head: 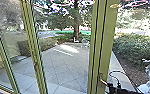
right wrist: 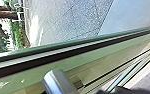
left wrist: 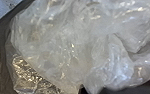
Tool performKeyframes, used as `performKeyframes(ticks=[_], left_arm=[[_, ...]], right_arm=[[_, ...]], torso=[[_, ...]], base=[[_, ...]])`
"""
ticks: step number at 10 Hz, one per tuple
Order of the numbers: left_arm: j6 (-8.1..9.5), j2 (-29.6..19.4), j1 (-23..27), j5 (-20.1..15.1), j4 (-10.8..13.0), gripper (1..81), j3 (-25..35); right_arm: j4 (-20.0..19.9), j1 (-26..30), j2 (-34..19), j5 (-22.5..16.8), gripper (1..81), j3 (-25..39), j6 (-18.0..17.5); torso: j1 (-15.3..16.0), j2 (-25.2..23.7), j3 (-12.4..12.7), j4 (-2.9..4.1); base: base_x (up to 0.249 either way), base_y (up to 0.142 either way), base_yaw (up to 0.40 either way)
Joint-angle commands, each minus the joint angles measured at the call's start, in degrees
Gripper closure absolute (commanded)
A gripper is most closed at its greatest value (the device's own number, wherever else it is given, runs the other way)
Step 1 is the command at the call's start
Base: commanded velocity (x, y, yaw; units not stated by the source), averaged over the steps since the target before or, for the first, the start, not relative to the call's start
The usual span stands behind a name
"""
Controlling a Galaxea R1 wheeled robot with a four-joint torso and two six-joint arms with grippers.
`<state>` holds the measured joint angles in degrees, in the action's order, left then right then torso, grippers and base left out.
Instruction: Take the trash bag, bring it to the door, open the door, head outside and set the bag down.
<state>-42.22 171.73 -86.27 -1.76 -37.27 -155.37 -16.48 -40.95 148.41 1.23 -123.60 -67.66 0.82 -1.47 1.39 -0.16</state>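
Crumpled, see-through plastic lies closest: the trash bag (left wrist: pixel 73 47), right up against the left wrist camera. It is thin and wrinkled, milky white along its folds, with bright glints and a patch of brownish-gold shine beside a dark edge. How far it is from the door frame (head: pixel 107 37) cannot be told.

A dark bit of the left gripper (left wrist: pixel 83 89) meets the bag's folds; I can't tell whether it is open or closed, or how it grips the plastic.

Low on the door frame sits a silvery handle (right wrist: pixel 59 82), round-ended and smooth. The right gripper (head: pixel 111 88) is right at that handle, black, with a thin cable (head: pixel 118 79) looping above it. Whether it is apart, together or clamped can't be told.

Left of the door frame, as the head view looks, there is grey paving (head: pixel 63 65), then a slimmer green upright (head: pixel 33 42). Beyond the paving stands a tree (head: pixel 76 21); right of the frame grows a rounded bush (head: pixel 131 48).
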Motion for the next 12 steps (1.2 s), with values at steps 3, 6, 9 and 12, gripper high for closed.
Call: performKeyframes(ticks=[3, 6, 9, 12], left_arm=[[-0.32, 0.02, 2.9, -4.05, -0.53, 81.1, -0.02], [-0.32, 0.02, 2.73, -3.96, -0.7, 81.1, -0.02], [-0.32, 0.11, 2.73, -3.96, -0.7, 81.1, -0.02], [-0.32, 0.02, 2.64, -4.57, -0.61, 81.1, -0.02]], right_arm=[[4.53, -0.85, 2.88, -20.39, 1.0, 4.61, 3.67], [4.44, 0.38, 2.18, -20.57, 1.0, 4.78, 3.59], [3.83, 3.97, -0.1, -20.48, 1.0, 4.88, 3.5], [3.65, 7.67, -0.02, -21.09, 1.0, 4.61, 3.41]], torso=[[0.0, 0.0, -4.56, 0.0], [-0.05, -0.05, -10.61, 0.0], [-0.13, -0.13, -9.13, -0.07], [-0.2, -0.15, -9.61, -0.07]], base=[[0.0, 0.0, 0.0], [0.0, 0.0, 0.0], [0.0, 0.0, 0.0], [0.0, 0.0, 0.0]])
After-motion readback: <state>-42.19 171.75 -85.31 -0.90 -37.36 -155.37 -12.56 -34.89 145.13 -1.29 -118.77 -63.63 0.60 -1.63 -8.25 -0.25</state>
